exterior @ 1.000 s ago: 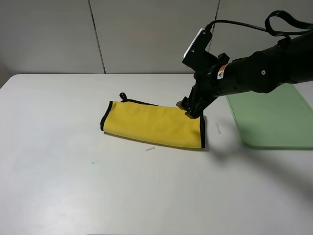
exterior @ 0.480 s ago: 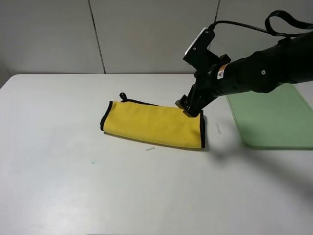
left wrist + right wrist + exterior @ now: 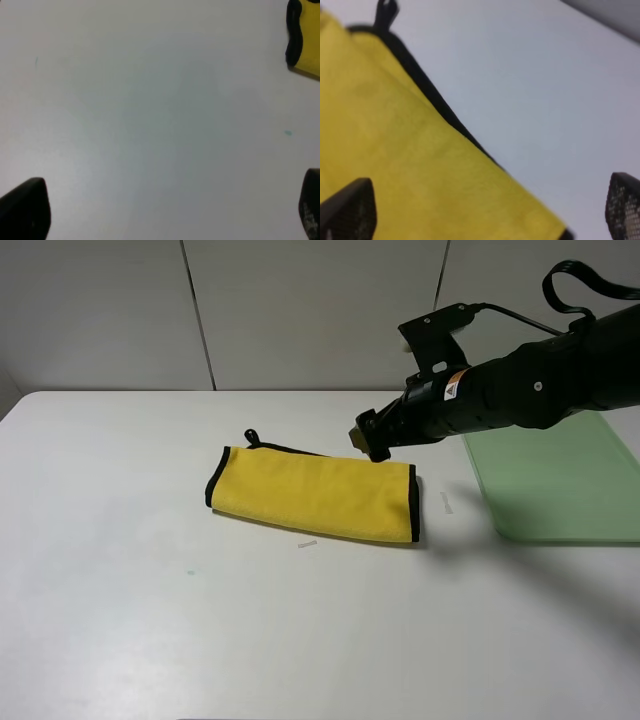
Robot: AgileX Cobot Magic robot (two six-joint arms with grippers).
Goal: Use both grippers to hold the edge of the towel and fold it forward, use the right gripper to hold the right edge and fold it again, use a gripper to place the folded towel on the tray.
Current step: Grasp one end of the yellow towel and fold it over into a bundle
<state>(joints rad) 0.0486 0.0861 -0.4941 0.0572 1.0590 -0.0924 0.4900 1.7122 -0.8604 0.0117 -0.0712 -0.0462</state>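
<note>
Angle is the change: your right gripper, above the far right corner of the towel a second ago, still hangs above that corner, swung closer to level. Its wrist view shows the two fingers spread wide over yellow cloth, holding nothing. The towel lies flat on the table as a long strip with one fold made, apart from the tray. I judge the first fold finished and the right-edge fold not yet begun. Your left gripper is also wide open and empty over bare table, with only a towel corner at the edge of its view. The high camera does not show the left arm. The right arm covers part of the tray, and the frame cuts its right side. The right wrist picture is blurred, so you cannot check how the layers line up.
</note>
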